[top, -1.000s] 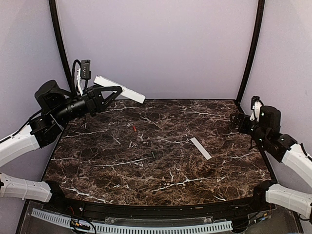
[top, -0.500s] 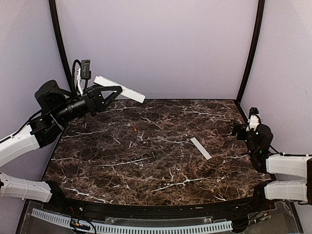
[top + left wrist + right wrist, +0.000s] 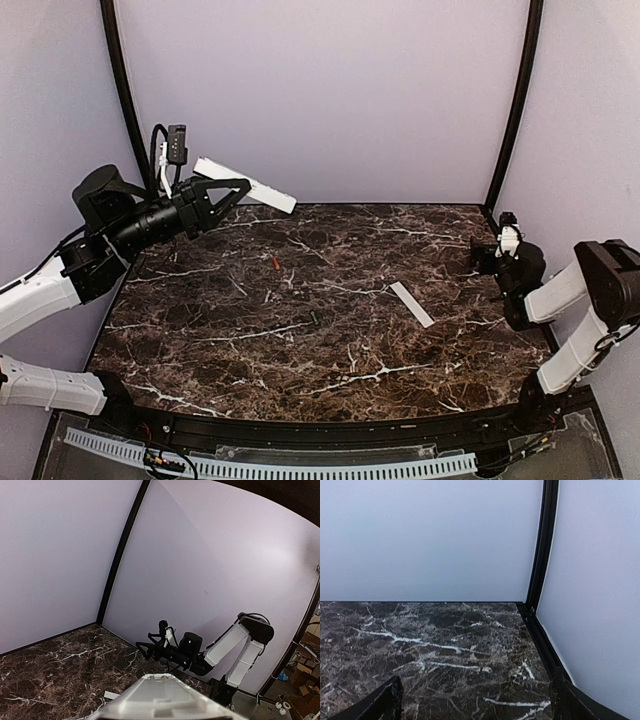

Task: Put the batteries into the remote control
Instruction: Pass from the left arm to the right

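The left gripper [image 3: 232, 188] is closed narrowly on a long, slim, white plastic remote control [image 3: 270, 194]. It grips partway along the bar and holds it in the air over the far left corner of the dark brown, white-veined marble table [image 3: 350, 400]. This likely presents the battery bay to the other arm. The right gripper [image 3: 480, 256], jaws spread wide and empty, hovers by the right edge, seemingly ready to fetch. Neither battery is loaded: a tiny red-orange cylindrical battery [image 3: 274, 262] lies toward the far left, and a tiny dark battery [image 3: 314, 319] lies near the middle. A flat pale-grey strip [image 3: 411, 303], perhaps the cover, lies right of centre.
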Available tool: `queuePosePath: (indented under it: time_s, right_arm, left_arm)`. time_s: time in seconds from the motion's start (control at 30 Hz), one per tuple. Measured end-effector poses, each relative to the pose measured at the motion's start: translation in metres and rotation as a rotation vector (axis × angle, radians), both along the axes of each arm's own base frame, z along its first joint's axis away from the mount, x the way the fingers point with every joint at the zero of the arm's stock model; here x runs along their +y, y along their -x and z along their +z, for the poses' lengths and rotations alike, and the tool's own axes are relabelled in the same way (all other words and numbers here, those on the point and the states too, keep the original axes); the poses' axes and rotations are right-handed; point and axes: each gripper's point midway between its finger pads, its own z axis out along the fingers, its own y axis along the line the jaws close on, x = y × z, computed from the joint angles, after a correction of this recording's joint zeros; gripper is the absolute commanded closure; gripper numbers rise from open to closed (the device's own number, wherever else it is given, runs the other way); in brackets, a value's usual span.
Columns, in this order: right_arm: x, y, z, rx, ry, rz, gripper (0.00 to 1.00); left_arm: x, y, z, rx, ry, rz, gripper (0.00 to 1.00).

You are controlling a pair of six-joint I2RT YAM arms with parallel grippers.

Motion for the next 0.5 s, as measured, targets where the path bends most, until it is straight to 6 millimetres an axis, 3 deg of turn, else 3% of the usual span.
queuePosePath:
  time_s: [0.1,0.5]
  right_arm:
    - [-0.0048,-0.0087,0.0176,-0.046,-0.008,-0.012,0.01]
    - [-0.0062,-0.0087,0.0113,-0.020,-0.014,-0.016,0.01]
  left_arm:
    - [0.0002,-0.0003,0.0000,-0.003,-0.001,0.002,1.00]
    - [-0.0001,-0.0018,-0.0031,-0.023,-0.031,0.011,1.00]
